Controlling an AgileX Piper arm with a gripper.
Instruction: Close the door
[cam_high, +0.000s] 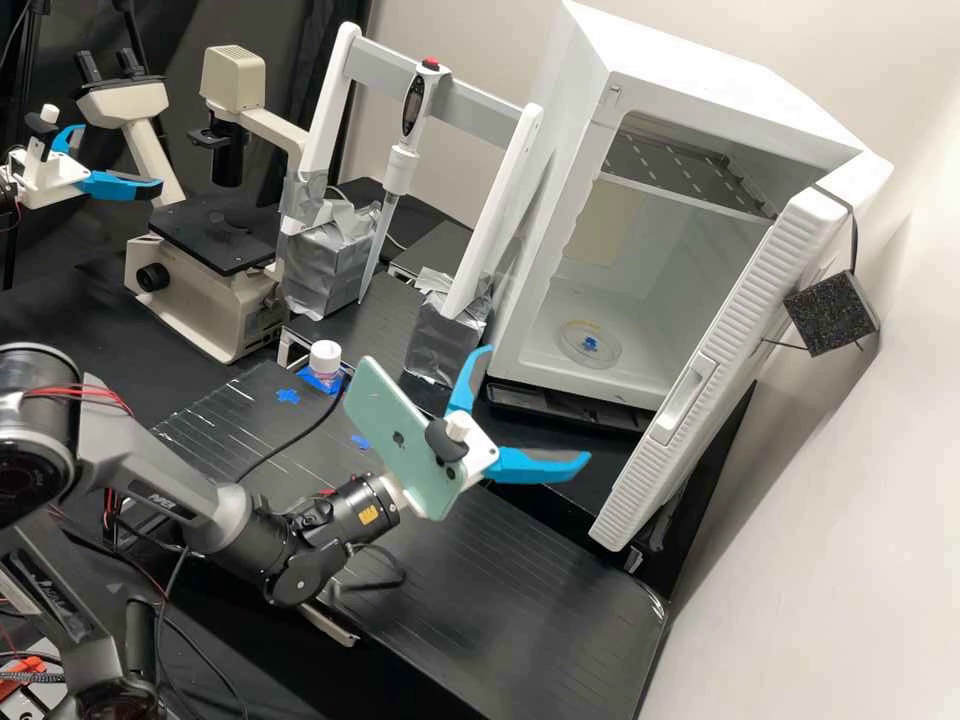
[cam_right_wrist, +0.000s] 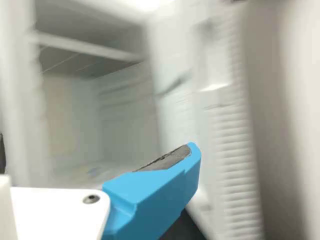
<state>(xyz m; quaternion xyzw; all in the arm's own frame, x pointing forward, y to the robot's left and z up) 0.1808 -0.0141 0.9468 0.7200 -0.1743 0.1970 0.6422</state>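
White door (cam_high: 640, 485) open — blue jaws wide apart nearby

Door (cam_right_wrist: 232, 165), cabinet interior (cam_right_wrist: 120, 110) blurred in wrist view. Grey arm (cam_high: 165, 490) cut off by high view's edge. Dish contents (cam_high: 590, 343) too small to tell.

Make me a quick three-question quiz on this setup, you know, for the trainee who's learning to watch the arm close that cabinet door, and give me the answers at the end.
1. True or false: the door of the white cabinet stands open.
2. Which of these lies on the cabinet's floor?
a) the pipette
b) a round clear dish
c) the white-capped bottle
3. Fill in with "apart" or "together": the two blue fingers of the hand are ____.

Key: 1 true; 2 b; 3 apart.
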